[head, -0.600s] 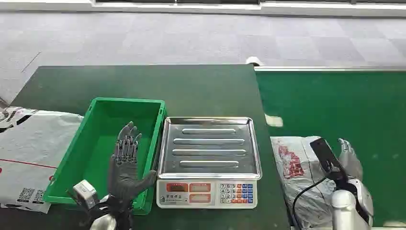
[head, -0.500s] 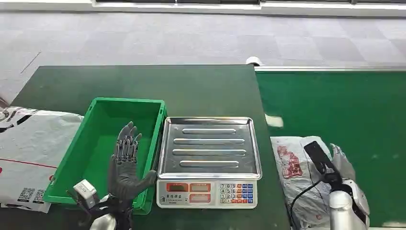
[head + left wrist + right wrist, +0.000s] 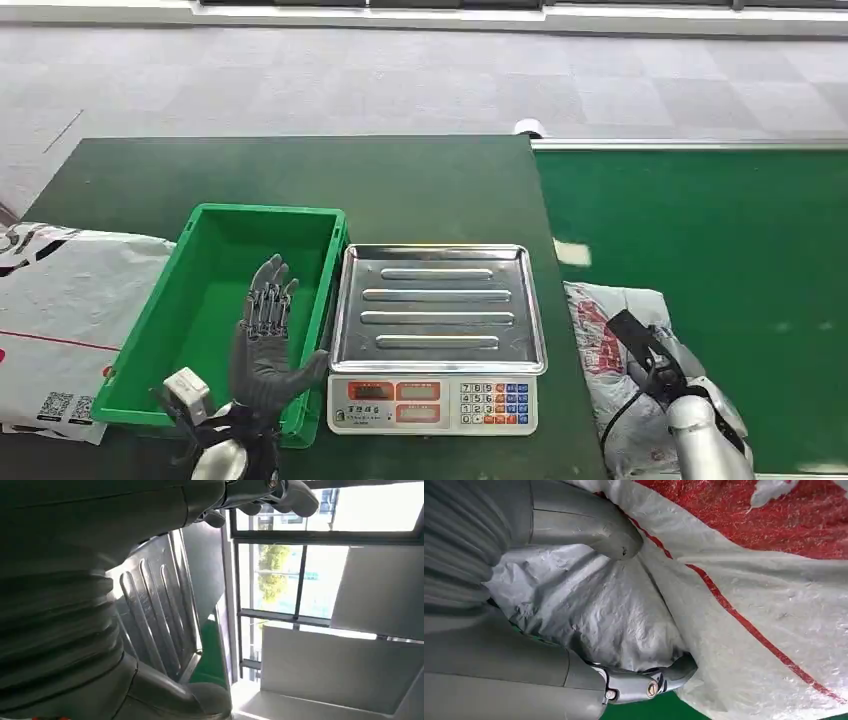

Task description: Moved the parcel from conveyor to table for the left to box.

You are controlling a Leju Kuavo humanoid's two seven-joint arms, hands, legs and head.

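Right robot hand (image 3: 668,352) shifted over conveyor (image 3: 720,230).

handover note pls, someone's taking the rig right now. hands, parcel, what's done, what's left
Right hand: thumb and fingers pinch a fold of the grey parcel, which lies on the conveyor beside the scale.
Left hand: open, fingers spread, above the green box, holding nothing.
Done: parcel grasped.
Left: lift it across to the table, release, then left hand puts it in the box.
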